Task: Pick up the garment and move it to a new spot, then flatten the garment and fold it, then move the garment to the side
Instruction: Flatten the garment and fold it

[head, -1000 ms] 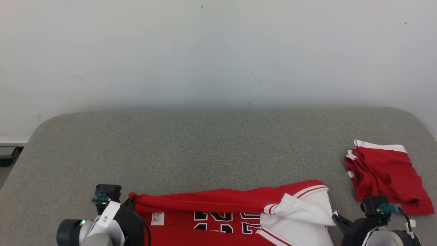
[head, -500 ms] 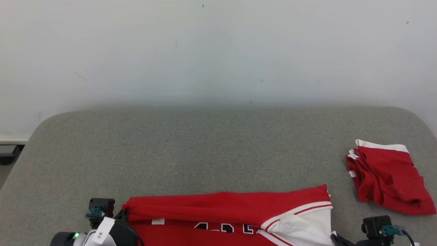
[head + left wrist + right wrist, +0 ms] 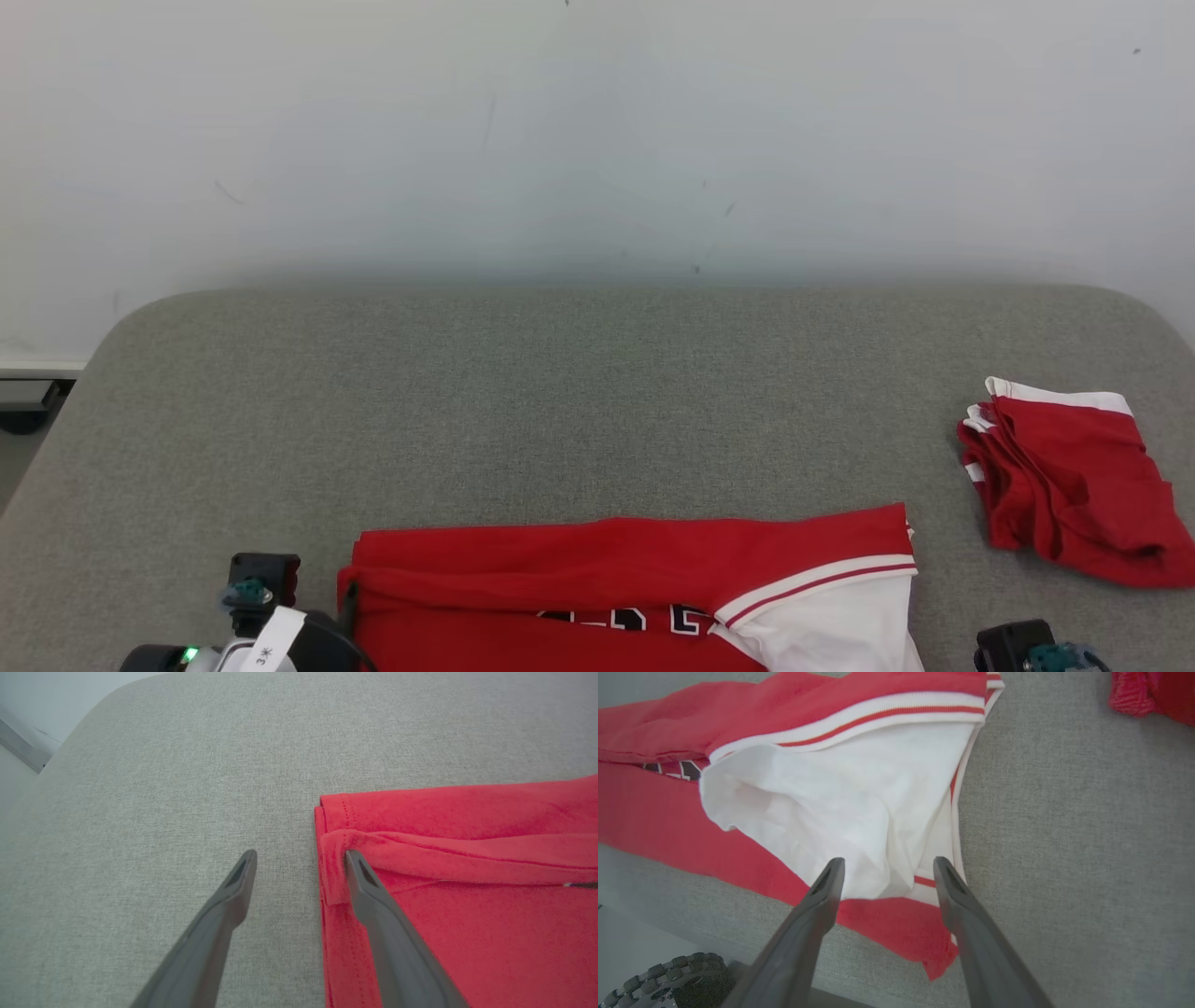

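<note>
Head view: red garment [image 3: 616, 588] laid along the near edge of the grey pad [image 3: 560, 401], long axis left to right across it; folded red pile [image 3: 1064, 485] well apart at the pad's right side.

Left wrist view: left gripper [image 3: 299, 858] released and empty, straddling the garment's left fold near the pad's near-left corner, with one finger over cloth and one over bare pad.

Right wrist view: right gripper [image 3: 886, 863] likewise spread, gripping nothing, over the white panel [image 3: 831, 793] toward the pad's near-right. Seems one arm per end, equally near.
</note>
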Tool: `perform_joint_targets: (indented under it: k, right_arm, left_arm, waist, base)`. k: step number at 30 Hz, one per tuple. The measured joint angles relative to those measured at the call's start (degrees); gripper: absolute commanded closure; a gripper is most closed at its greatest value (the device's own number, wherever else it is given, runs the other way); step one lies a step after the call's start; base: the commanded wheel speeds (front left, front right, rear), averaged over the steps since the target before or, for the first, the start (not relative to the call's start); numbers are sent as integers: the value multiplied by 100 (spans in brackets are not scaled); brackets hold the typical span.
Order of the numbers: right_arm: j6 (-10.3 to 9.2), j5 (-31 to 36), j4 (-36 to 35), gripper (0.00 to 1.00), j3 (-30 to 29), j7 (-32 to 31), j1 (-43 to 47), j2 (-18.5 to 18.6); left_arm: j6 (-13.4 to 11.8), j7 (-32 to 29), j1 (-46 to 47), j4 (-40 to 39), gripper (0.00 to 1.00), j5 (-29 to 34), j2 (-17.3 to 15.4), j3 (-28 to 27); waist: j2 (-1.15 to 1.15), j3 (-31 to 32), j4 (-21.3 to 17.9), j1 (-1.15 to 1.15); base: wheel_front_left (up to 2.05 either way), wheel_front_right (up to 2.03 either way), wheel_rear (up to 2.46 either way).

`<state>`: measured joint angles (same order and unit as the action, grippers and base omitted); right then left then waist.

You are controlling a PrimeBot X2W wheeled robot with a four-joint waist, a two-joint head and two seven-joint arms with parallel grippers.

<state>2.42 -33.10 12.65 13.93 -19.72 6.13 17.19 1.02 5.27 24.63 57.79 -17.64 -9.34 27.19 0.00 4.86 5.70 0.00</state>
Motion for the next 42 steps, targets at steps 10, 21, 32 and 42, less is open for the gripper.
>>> perform_joint_targets:
  k: [10, 21, 32, 42]
  right_arm:
    - [-470, -4, -683, 0, -360, -186, 280, 283]
    - [-805, 89, -906, 0, -720, 208, 283, 15]
    - [-906, 543, -1262, 0, -920, 1399, 149, -476]
    - [-906, 605, -1335, 0, -980, 2007, 175, -600]
  left_arm:
    - [-405, 711, -216, -517, 0, 41, -241, -171]
    - [-613, 875, -786, -1791, 0, 203, -148, -187]
    - [-671, 899, -1653, -3267, 0, 199, -209, -248]
    - [-706, 909, -2270, -4109, 0, 147, -419, -412]
  waist:
    - [0, 85, 19, 0]
    - [0, 198, 67, 0]
    - [0, 274, 6, 0]
    - [0, 328, -182, 0]
  base:
    - [0, 0, 0]
    - [0, 0, 0]
    - [0, 0, 0]
    - [0, 0, 0]
